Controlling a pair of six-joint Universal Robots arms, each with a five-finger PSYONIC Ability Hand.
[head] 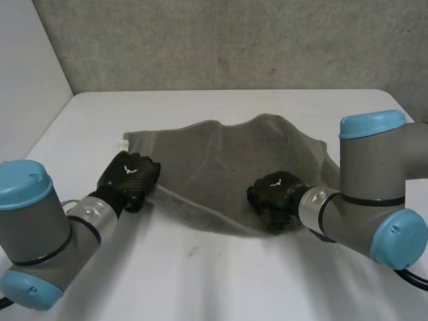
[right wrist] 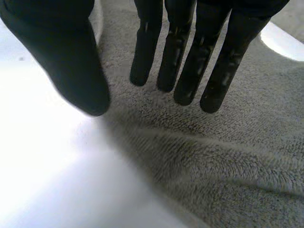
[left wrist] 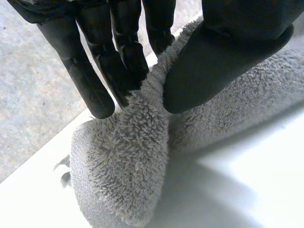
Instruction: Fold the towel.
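A grey towel (head: 221,167) lies rumpled across the middle of the white table (head: 221,281), with a small white tag at its far left corner. My left hand (head: 130,179) is at the towel's left edge. In the left wrist view its fingers (left wrist: 102,71) and thumb (left wrist: 223,52) pinch a raised fold of the towel (left wrist: 128,161) between them. My right hand (head: 275,197) hovers over the towel's near right edge. Its fingers (right wrist: 190,57) are straight and apart from the thumb (right wrist: 61,52), with the towel (right wrist: 213,161) lying flat below and nothing between them.
A grey wall (head: 221,40) runs behind the table's far edge. Bare tabletop lies in front of the towel and beyond it. My two arms come in from the near left (head: 33,234) and near right (head: 374,194).
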